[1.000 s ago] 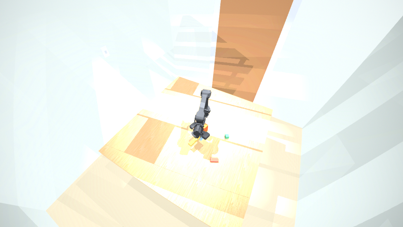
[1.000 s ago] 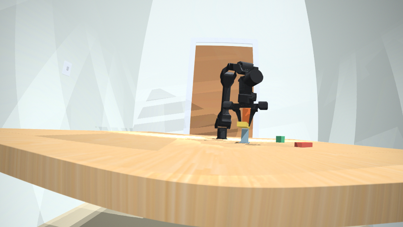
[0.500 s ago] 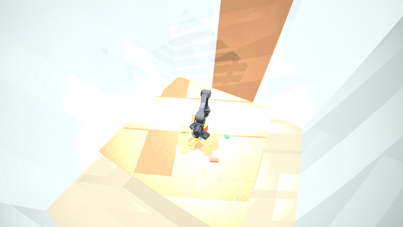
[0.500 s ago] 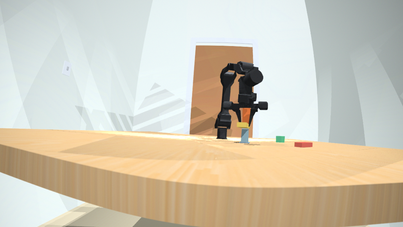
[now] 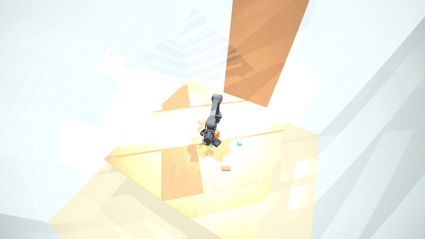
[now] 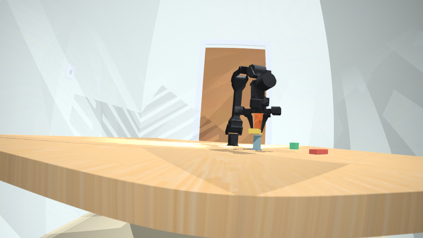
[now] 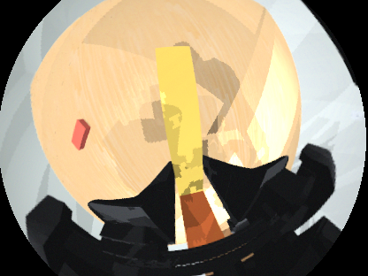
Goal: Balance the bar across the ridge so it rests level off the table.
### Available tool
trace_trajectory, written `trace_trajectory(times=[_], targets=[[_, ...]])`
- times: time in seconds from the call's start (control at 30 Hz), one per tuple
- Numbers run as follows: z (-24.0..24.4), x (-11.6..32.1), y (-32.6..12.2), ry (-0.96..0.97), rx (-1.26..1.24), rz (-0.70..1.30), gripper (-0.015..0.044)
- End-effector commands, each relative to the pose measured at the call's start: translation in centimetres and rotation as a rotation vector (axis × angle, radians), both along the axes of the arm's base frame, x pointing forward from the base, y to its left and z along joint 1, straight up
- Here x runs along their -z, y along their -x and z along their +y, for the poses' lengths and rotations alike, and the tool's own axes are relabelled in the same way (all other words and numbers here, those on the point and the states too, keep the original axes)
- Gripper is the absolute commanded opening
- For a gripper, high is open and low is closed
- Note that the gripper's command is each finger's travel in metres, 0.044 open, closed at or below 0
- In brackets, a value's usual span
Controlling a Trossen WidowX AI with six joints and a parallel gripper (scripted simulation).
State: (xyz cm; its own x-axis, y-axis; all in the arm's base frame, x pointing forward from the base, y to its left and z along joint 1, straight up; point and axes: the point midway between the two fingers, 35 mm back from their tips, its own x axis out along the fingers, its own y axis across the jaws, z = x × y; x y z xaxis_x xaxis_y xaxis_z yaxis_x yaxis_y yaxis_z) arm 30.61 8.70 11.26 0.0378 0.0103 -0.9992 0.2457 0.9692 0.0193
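Note:
The yellow bar (image 5: 203,149) (image 6: 254,131) (image 7: 179,102) carries a tall orange block (image 5: 217,134) (image 6: 258,121) (image 7: 201,218) at its end nearest the arm. My gripper (image 6: 257,131) (image 7: 187,161) points down and is shut on the bar, one finger on each side. The bar looks about level and is held clear of the table. The pale blue ridge (image 5: 211,146) (image 6: 256,142) stands upright on the table directly under the bar. The exterior view shows its top right at the bar's underside; whether they touch, I cannot tell. The wrist view hides the ridge.
A green cube (image 5: 239,143) (image 6: 293,146) lies on the table to the right of the ridge in the top and exterior views. A flat red block (image 5: 225,168) (image 6: 318,151) (image 7: 80,134) lies nearer the table's front. Strong light and shadow patches cross the table (image 6: 177,171).

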Motion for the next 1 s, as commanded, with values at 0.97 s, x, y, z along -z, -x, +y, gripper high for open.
trace_trajectory(times=[0.97], targets=[[0.00, 0.00, 0.00, 0.000, 0.000, 0.000, 0.0167]])
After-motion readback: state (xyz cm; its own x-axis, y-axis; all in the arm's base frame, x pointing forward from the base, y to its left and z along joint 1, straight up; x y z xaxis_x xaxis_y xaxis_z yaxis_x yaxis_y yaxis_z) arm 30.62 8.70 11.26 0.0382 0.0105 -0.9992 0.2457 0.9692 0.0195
